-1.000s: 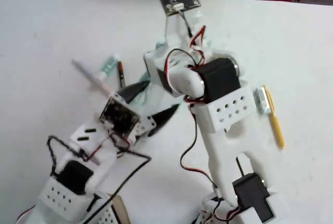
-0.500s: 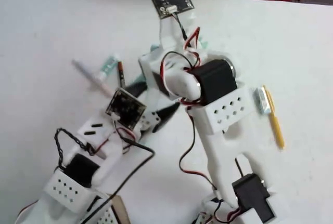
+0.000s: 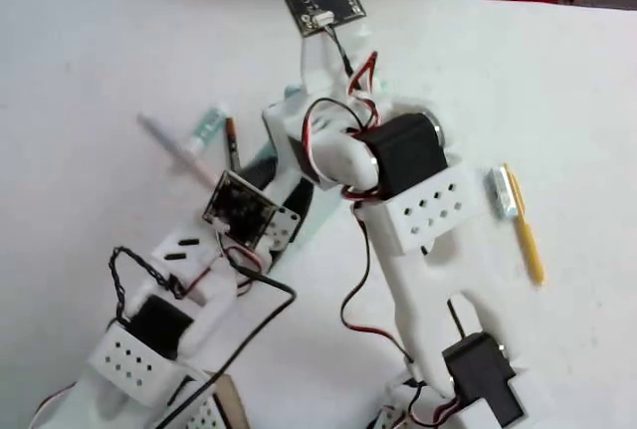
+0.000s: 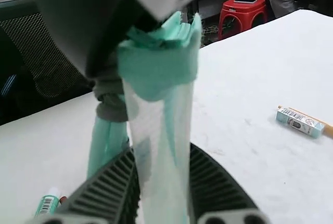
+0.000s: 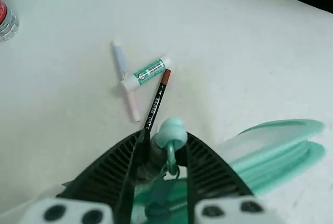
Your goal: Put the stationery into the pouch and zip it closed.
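Observation:
The mint-green pouch (image 4: 158, 73) hangs between both grippers. My left gripper (image 4: 161, 182) is shut on the pouch's translucent side, low in the left wrist view. My right gripper (image 5: 164, 151) is shut on the pouch's green zipper pull (image 5: 170, 134), with the pouch body (image 5: 270, 151) stretching away beside it. In the high view the left gripper (image 3: 284, 185) sits tucked under the right arm (image 3: 398, 160), which hides most of the pouch. On the table lie a pastel pen (image 5: 125, 76), a green-white tube (image 5: 146, 72) and a brown pen (image 5: 157, 96).
A yellow pencil (image 3: 523, 225) and a small eraser (image 3: 501, 193) lie on the white table (image 3: 100, 51) to the right of the right arm. The eraser (image 4: 301, 122) also appears beyond the pouch. A red stool (image 4: 244, 11) stands off the table.
The left arm moved up toward the right arm and its spread fingers closed on the pouch. The right arm's wrist shifted slightly left.

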{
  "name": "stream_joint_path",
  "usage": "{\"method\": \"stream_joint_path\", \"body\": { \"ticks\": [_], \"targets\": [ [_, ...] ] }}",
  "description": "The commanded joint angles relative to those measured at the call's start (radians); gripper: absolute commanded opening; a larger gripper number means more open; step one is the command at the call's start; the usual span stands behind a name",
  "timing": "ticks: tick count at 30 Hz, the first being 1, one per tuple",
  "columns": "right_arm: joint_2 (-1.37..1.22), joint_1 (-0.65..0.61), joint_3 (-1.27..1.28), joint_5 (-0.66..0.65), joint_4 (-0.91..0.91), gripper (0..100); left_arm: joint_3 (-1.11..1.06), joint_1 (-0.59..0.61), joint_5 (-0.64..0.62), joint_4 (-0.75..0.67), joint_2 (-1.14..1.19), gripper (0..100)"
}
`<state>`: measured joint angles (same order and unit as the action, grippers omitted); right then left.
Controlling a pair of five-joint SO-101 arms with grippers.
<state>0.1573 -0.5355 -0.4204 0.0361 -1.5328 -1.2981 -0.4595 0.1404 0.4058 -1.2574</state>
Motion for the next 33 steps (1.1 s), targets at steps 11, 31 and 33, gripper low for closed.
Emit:
{"method": "stream_joint_path", "body": {
  "ticks": [11,31,33],
  "targets": [
    [-0.016,0.243,-0.003,-0.009,0.171,1.8,-0.012,-0.001,-0.002,-0.009,0.001,5],
    [-0.217,0.4,-0.012,-0.008,0.302,1.8,-0.012,0.038,-0.002,0.011,0.001,5],
    [-0.213,0.404,-0.012,-0.008,0.309,1.8,-0.012,0.039,-0.002,0.011,0.001,5]
  ]
}}
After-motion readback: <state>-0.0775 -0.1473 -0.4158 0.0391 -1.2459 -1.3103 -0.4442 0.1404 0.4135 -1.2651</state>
